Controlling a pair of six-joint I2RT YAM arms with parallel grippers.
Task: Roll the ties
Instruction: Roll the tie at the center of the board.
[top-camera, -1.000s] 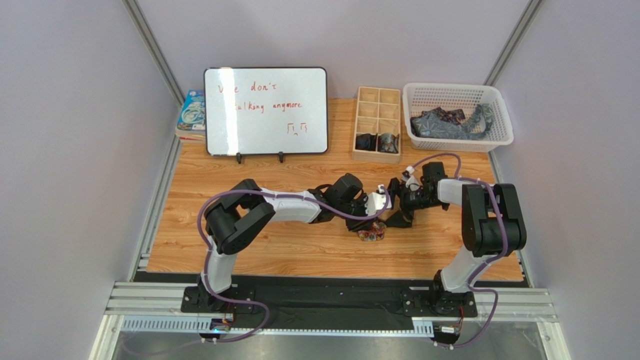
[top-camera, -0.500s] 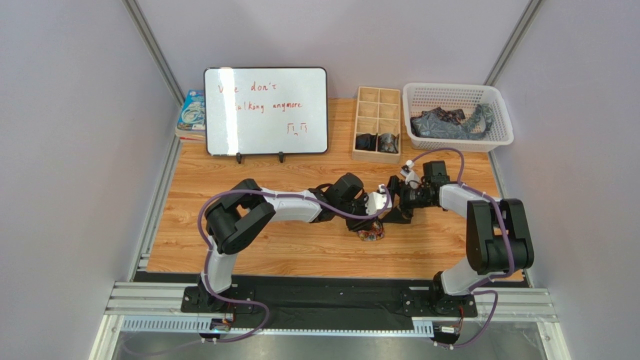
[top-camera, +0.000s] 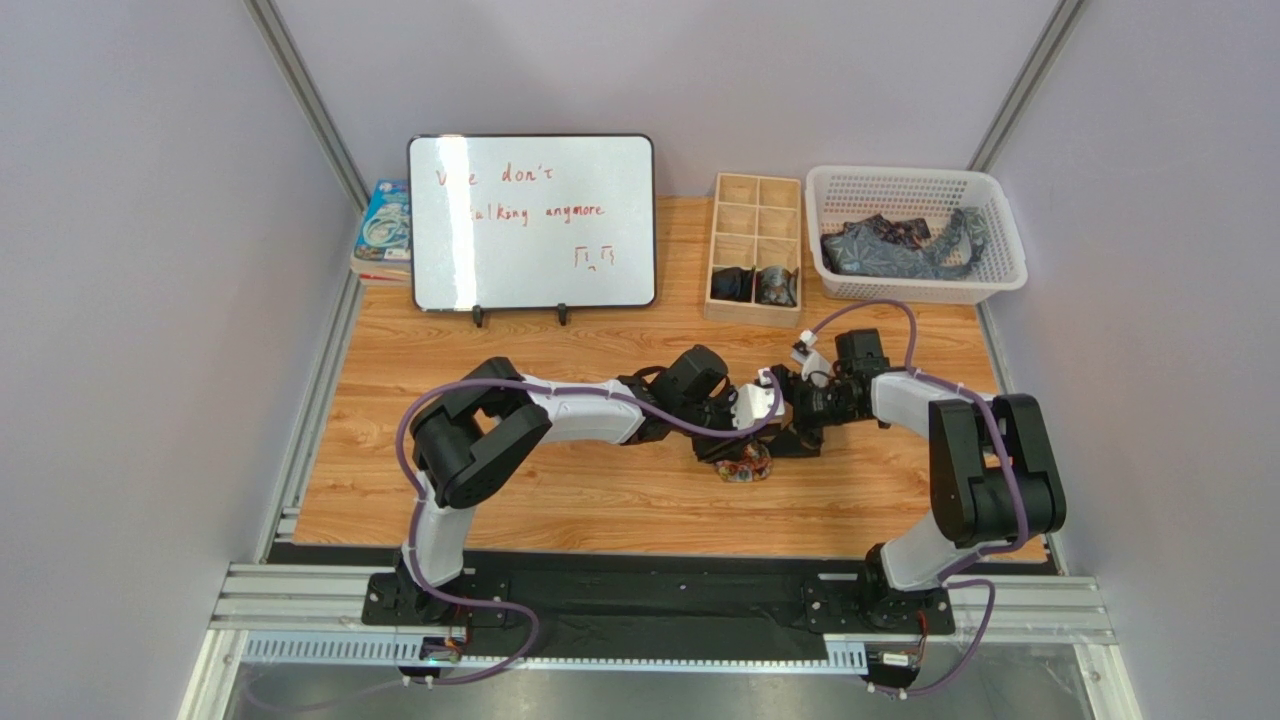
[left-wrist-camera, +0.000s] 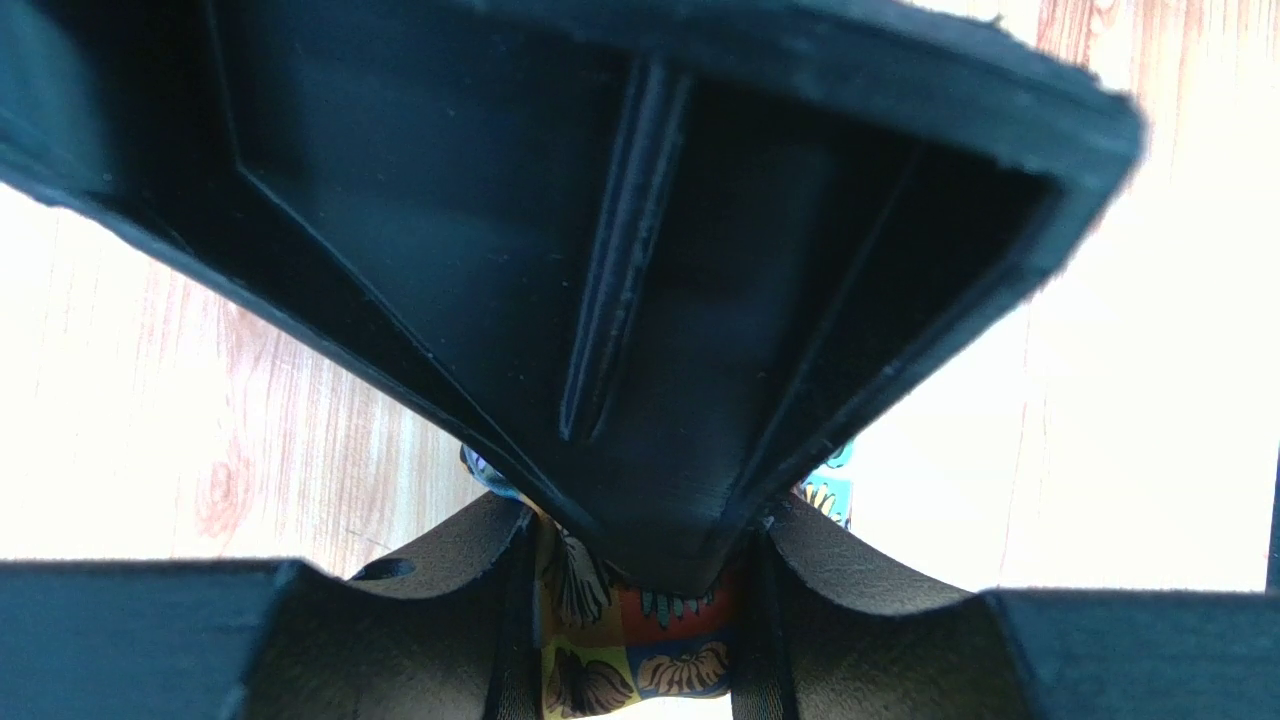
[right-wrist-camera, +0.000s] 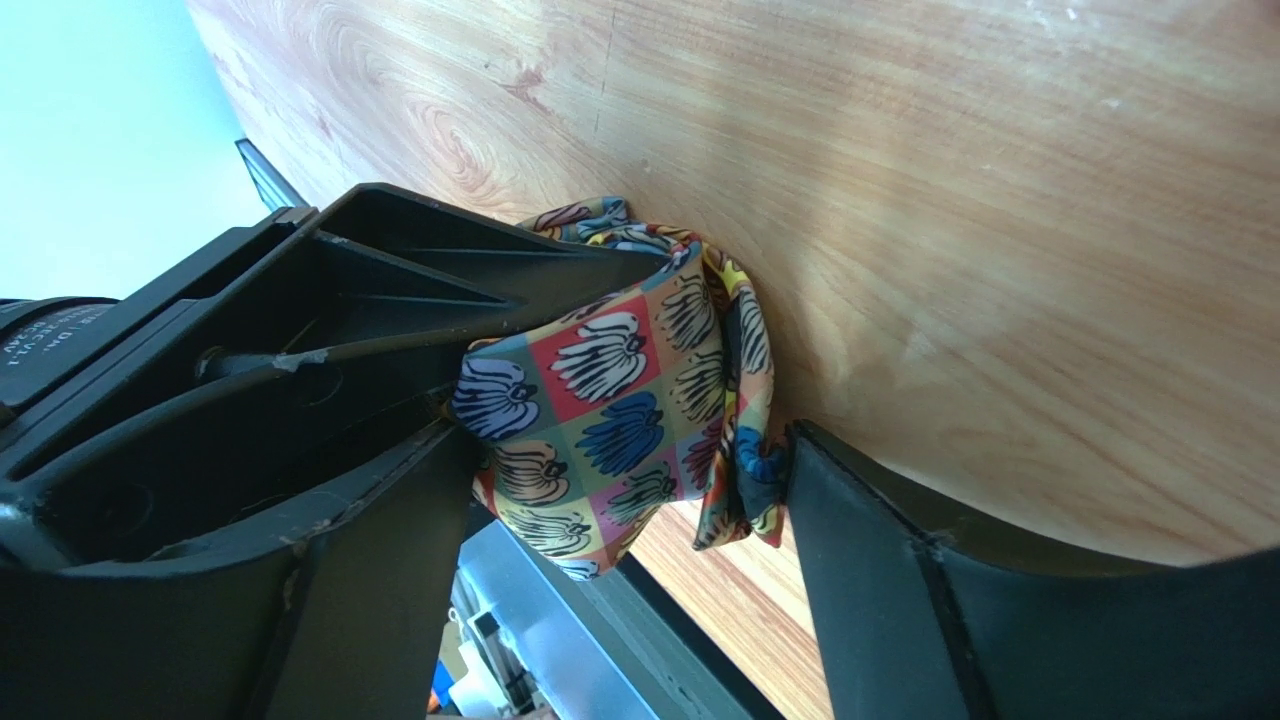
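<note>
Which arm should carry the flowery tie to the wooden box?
Probably right: the right gripper flanks the flowery tie, and its arm stands nearer the wooden box. The left gripper pinches it.

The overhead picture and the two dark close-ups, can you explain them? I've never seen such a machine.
Two robot arms are bolted at the near edge of a wooden table. The overhead picture comes from a fixed camera above; each close-up comes from a wrist camera, so black fingers fill it. On the table stand a whiteboard, a divided wooden box holding dark rolled ties, and a white basket of loose dark ties. The left pincer pinches a colourful rolled tie; the right pincer stands open around it.
</note>
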